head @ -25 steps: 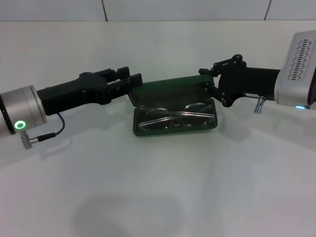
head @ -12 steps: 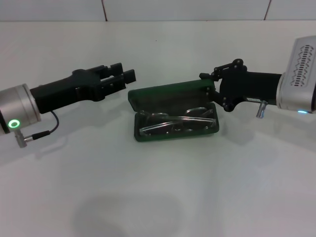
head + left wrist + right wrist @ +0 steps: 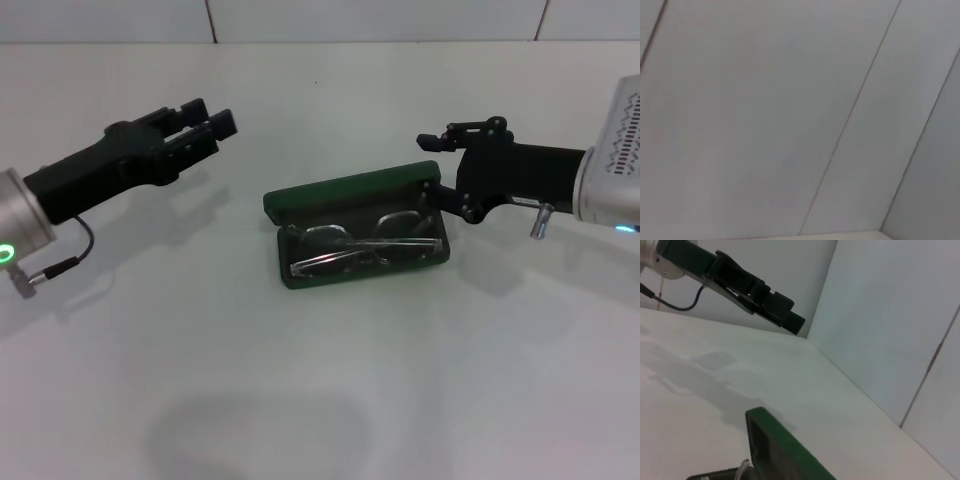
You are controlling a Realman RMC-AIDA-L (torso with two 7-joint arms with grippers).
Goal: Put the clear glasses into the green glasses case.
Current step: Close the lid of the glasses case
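Observation:
The green glasses case (image 3: 352,189) lies open in the middle of the white table, its lid raised at the back. In its tray rest the clear glasses (image 3: 362,246), stretched from end to end. My left gripper (image 3: 214,115) hovers up and to the left of the case, well apart from it, fingers slightly parted and holding nothing. At the right end of the lid is my right gripper (image 3: 431,162), open, with its lower finger (image 3: 434,190) close against the lid. The right wrist view looks along the green lid (image 3: 785,450) toward the left gripper (image 3: 790,316).
The white table (image 3: 320,380) stretches bare in front of the case. A tiled white wall (image 3: 300,20) closes off the back. The left wrist view holds only white wall panels (image 3: 790,125).
My left gripper has let go of the lid's left end and drawn back up and to the left. The right arm and the case have shifted slightly right.

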